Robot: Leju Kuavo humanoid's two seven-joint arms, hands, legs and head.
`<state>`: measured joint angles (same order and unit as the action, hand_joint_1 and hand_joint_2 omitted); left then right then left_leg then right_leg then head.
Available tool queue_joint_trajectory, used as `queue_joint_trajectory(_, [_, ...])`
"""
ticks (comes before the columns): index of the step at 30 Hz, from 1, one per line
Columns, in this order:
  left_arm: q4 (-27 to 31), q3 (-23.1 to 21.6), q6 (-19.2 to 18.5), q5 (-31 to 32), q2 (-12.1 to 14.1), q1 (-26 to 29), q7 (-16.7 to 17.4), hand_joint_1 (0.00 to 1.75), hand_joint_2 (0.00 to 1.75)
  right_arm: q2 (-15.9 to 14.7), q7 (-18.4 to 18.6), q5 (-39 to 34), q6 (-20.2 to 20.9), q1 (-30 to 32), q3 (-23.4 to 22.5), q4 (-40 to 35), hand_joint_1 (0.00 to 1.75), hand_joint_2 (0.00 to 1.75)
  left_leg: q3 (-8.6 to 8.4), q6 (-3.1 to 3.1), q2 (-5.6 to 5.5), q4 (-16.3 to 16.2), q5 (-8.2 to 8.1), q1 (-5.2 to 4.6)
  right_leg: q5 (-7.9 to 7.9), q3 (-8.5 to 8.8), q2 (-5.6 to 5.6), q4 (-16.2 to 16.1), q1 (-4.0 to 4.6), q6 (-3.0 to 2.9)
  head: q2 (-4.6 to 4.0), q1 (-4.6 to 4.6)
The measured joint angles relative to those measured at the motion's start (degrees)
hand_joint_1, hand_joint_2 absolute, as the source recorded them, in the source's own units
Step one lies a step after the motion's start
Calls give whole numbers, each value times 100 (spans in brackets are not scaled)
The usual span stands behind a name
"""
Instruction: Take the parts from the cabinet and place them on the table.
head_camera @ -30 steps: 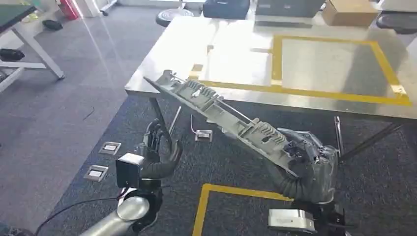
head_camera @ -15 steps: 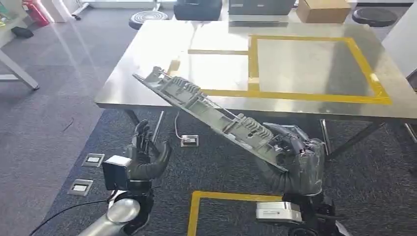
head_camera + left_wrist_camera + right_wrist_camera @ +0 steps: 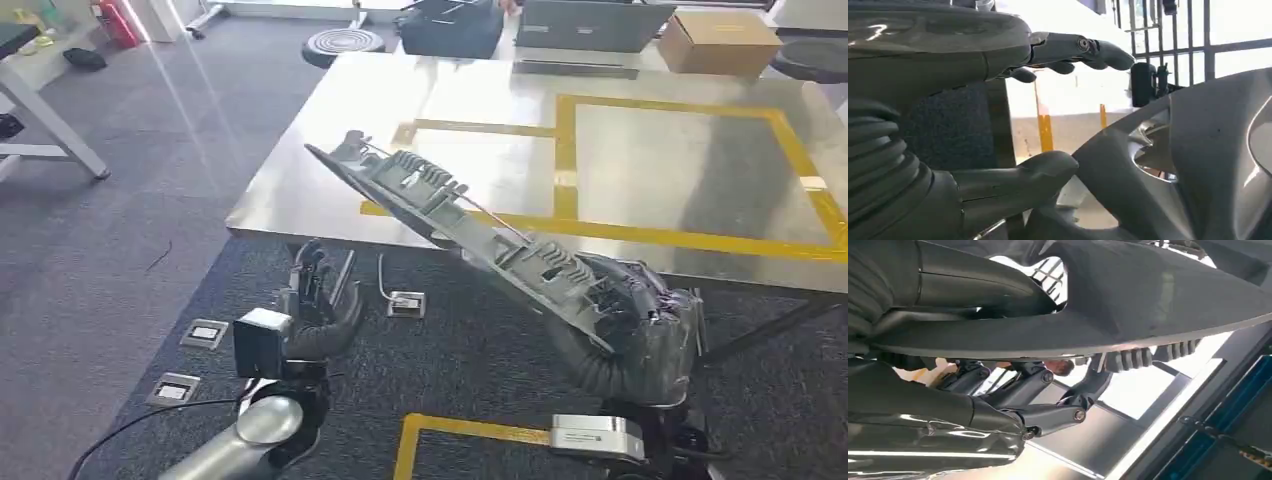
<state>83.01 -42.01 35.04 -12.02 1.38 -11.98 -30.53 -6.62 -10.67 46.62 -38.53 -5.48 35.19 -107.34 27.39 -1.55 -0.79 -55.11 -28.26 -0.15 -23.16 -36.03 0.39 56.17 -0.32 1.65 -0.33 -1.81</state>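
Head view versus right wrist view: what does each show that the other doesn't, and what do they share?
Head view alone: the steel table with yellow tape, the left hand empty with fingers apart, a cardboard box, and the part's far end over the table edge.
Right wrist view alone: the part's underside close up, with the fingers beneath it.
Both: the right hand gripping one end of the long grey part.
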Motion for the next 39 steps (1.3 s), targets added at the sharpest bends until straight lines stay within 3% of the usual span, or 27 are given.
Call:
queue_joint_trajectory(1, [2,0,4,-2,2,-10,4,0,175,0,7,0,0,-16,4,0,175,175,59,40,-17,40,-31,-8,-47,124,-7,13,15,-52,0,-24])
queue_joint_trajectory(4, [9,-4,0,2,-2,-17,11,0,175,0,13,0,0,-12,0,-26,175,175,28,105,-14,-38,-34,-14,-8,180,10,-37,-8,-153,0,35])
queue_joint_trajectory(6, [11,-4,2,4,0,-30,9,0,175,0,9,0,0,-25,-2,-44,175,175,435,172,19,-748,30,4,-55,295,-2,-108,-30,-217,2,102])
queue_joint_trajectory(8, [11,-4,2,0,7,-18,9,0,175,0,11,2,0,-26,-4,-48,175,175,1033,243,27,-1550,-266,40,-140,369,-4,-117,-30,-238,2,173])
queue_joint_trajectory(10, [9,-4,2,0,13,-7,9,0,175,0,46,9,0,-19,-4,-48,175,175,1419,269,32,-1828,-565,54,-241,477,4,-117,-30,-237,2,216])
queue_joint_trajectory(11, [9,-4,2,0,15,-8,9,0,175,0,68,28,0,-19,-4,-48,175,175,1451,262,33,-1647,-493,55,-302,557,13,-117,-30,-234,2,247])
queue_joint_trajectory(12, [9,-4,0,0,15,-8,9,0,175,0,96,59,0,-19,-4,-48,175,175,1368,233,33,-1276,-239,53,-365,648,19,-119,-28,-223,2,282])
queue_joint_trajectory(14, [9,-4,-26,4,15,-12,9,0,175,0,160,107,0,-20,-4,-50,175,175,1066,151,39,-309,544,37,-487,805,19,-132,-23,-202,2,328])
queue_joint_trajectory(15, [7,-4,-42,15,15,-11,7,0,175,0,195,114,0,-23,-11,-50,175,175,1034,110,51,-50,803,-1,-538,831,22,-119,-11,-181,2,339])
queue_joint_trajectory(16, [0,-4,-64,24,11,-17,7,0,175,0,249,129,0,-24,-33,-55,175,175,1000,81,51,-47,574,-21,-588,844,51,-143,-7,-129,0,328])
queue_joint_trajectory(17, [0,-4,-92,44,0,-20,7,0,175,0,300,138,0,-30,-66,-72,175,175,979,55,45,-42,669,-38,-620,869,36,-174,-12,-92,2,323])
queue_joint_trajectory(19, [0,-4,-122,76,-17,-28,2,0,175,-7,406,114,0,-34,-166,-101,175,175,861,-30,30,18,614,-17,-587,985,33,-104,-2,-20,2,297])
queue_joint_trajectory(20, [0,-4,-155,94,-26,-24,-7,0,175,-15,472,54,0,-45,-203,-109,175,175,767,-52,34,69,602,9,-645,894,12,37,-28,-2,2,282])
queue_joint_trajectory(22, [0,-4,-219,109,-39,-43,-17,0,175,-26,595,-169,0,-167,-341,-114,175,175,661,-119,37,67,523,7,-818,514,9,798,-27,36,2,209])
queue_joint_trajectory(24, [-2,-4,-271,109,-48,-41,-17,0,175,-112,711,-374,0,-350,-512,-96,175,175,580,-124,37,64,437,0,-1195,-49,5,1601,-28,76,2,155])
queue_joint_trajectory(25, [-4,-4,-293,111,-48,-39,-17,0,175,-158,774,-404,0,-440,-571,-76,175,175,524,-123,34,63,388,-1,-1302,-209,2,1740,-30,94,2,131])
queue_joint_trajectory(26, [-9,-4,-319,118,-50,-40,-13,0,175,-210,829,-442,0,-553,-621,-46,175,175,446,-122,30,63,330,0,-1263,-257,-2,1643,-31,99,2,102])
queue_joint_trajectory(27, [-13,-4,-343,122,-55,-40,-9,0,175,-267,877,-437,0,-656,-676,-6,175,175,362,-117,25,62,270,0,-1096,-213,-4,1358,-31,85,0,72])
queue_joint_trajectory(28, [-20,-4,-369,122,-70,-41,-9,0,175,-336,922,-415,0,-758,-749,26,175,175,267,-105,18,60,205,-1,-767,-114,-4,913,-31,78,2,39])
queue_joint_trajectory(30, [-44,-11,-431,118,-92,-54,-11,0,175,-472,1040,-420,0,-957,-898,94,175,175,130,-60,19,55,81,-19,154,1,-4,8,-20,43,0,-27])
queue_joint_trajectory(31, [-63,-20,-461,96,-96,-56,-9,0,175,-516,1108,-452,0,-1046,-957,127,175,175,128,-30,-7,38,47,-34,-89,26,-20,-40,9,2,0,-34])
queue_joint_trajectory(32, [-72,-24,-468,90,-96,-79,-18,0,175,-548,1147,-459,0,-1100,-994,149,175,175,136,9,1,34,7,-42,19,120,12,-27,17,-51,2,-11])
queue_joint_trajectory(34, [-76,-31,-516,83,-116,-112,-22,0,175,-654,1222,-459,0,-1231,-1082,199,175,175,91,52,3,37,3,-50,-17,157,11,-54,8,-127,2,28])
queue_joint_trajectory(35, [-78,-33,-527,64,-122,-141,-24,0,175,-686,1228,-461,0,-1270,-1125,242,175,175,152,73,5,-93,-12,-50,-22,252,15,-101,-46,-137,2,39])
queue_joint_trajectory(36, [-87,-37,-531,59,-129,-167,-33,0,175,-717,1222,-461,0,-1328,-1172,278,175,175,317,111,23,-433,63,-44,-48,309,9,-136,-46,-169,0,52])
queue_joint_trajectory(37, [-103,-46,-553,50,-129,-198,-44,0,175,-774,1222,-463,0,-1399,-1222,328,175,175,629,145,31,-904,15,-31,-80,354,2,-160,-52,-196,2,107])
queue_joint_trajectory(39, [-125,-52,-568,26,-129,-193,-44,0,175,-811,1228,-459,0,-1469,-1281,402,175,175,1248,191,33,-1666,-316,15,-166,432,4,-171,-62,-207,2,142])
